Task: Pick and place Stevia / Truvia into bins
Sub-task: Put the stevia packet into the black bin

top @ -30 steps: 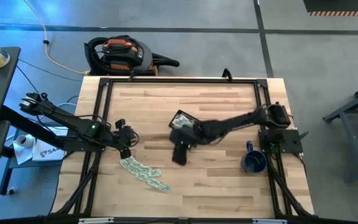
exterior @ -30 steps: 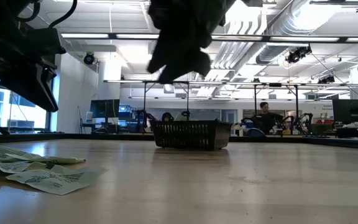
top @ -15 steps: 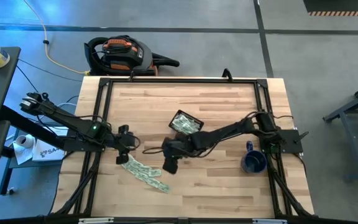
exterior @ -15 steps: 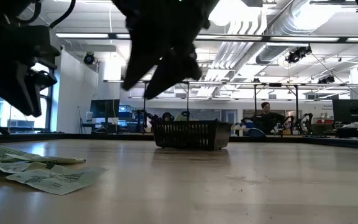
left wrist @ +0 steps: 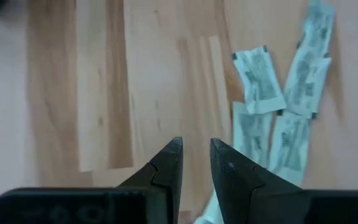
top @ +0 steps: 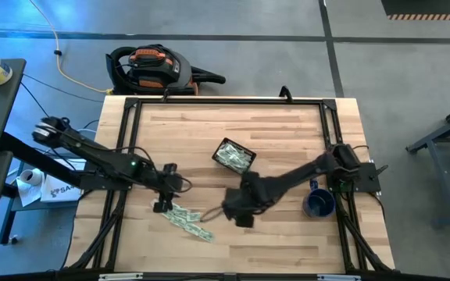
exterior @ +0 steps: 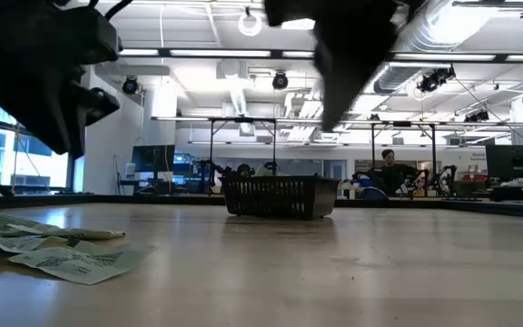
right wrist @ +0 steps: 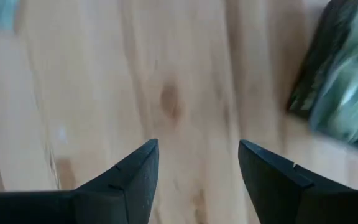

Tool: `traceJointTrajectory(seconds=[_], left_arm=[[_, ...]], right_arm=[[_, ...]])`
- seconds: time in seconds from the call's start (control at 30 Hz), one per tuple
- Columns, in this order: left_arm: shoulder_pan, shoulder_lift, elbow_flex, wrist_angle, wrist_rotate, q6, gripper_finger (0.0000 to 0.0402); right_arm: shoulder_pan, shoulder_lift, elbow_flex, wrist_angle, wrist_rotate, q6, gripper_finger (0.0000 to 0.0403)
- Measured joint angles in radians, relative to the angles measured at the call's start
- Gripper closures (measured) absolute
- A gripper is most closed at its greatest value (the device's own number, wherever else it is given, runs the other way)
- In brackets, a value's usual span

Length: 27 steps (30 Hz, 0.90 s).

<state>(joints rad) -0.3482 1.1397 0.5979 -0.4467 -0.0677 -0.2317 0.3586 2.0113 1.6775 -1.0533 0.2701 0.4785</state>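
Near the front edge of the table (top: 287, 125), left of its middle, you have the loose Stevia sachets (top: 184, 218) lying in a short overlapping row, and the left gripper (top: 162, 204) hangs just above their left end. Its fingers stand only narrowly apart with nothing between them in the left wrist view, where the sachets (left wrist: 284, 93) lie off to one side of the tips. The right gripper (top: 237, 211) hovers just beyond the row's right end, fingers about half open and empty. The basket (top: 233, 155) sits near the table's centre, well apart from the row, with pale green sachets already inside.

For a clean pick, you should shift the left gripper over one sachet at the end of the row, open a little more, and come down on one edge so that you lift a single packet. Keep the two arms from crowding each other. Print on the sachets is too small to read.
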Motion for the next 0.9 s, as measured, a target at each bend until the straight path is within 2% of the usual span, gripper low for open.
traceJointTrajectory(seconds=[0.2,0.33,0.47,0.6,0.67,0.73,0.77,0.9], left_arm=[[-0.001,0.011,0.062,-0.133,-0.06,0.039,0.0286],[0.0,0.037,0.151,-0.366,-0.028,-0.082,0.0286],[0.001,0.145,0.249,-0.592,0.061,-0.331,0.0286],[0.002,0.26,0.271,-0.626,0.111,-0.743,0.0286],[0.001,0.3,0.272,-0.587,0.118,-0.883,0.0286],[-0.014,0.311,0.271,-0.563,0.103,-0.873,0.0286],[-0.031,0.311,0.273,-0.541,0.089,-0.819,0.0286],[-0.091,0.31,0.319,-0.564,0.126,-0.466,0.0286]], right_arm=[[0.083,-0.181,-0.267,0.109,0.041,0.133,0.0192],[0.156,-0.292,-0.417,0.166,0.079,0.261,0.0192],[0.203,-0.362,-0.513,0.218,0.182,0.345,0.0187],[0.216,-0.372,-0.553,0.267,0.202,0.356,0.0183],[0.215,-0.371,-0.556,0.281,0.202,0.346,0.0183],[0.211,-0.37,-0.556,0.299,0.207,0.32,0.0183],[0.211,-0.37,-0.555,0.3,0.209,0.304,0.0183],[0.211,-0.371,-0.553,0.294,0.193,0.24,0.0183]])
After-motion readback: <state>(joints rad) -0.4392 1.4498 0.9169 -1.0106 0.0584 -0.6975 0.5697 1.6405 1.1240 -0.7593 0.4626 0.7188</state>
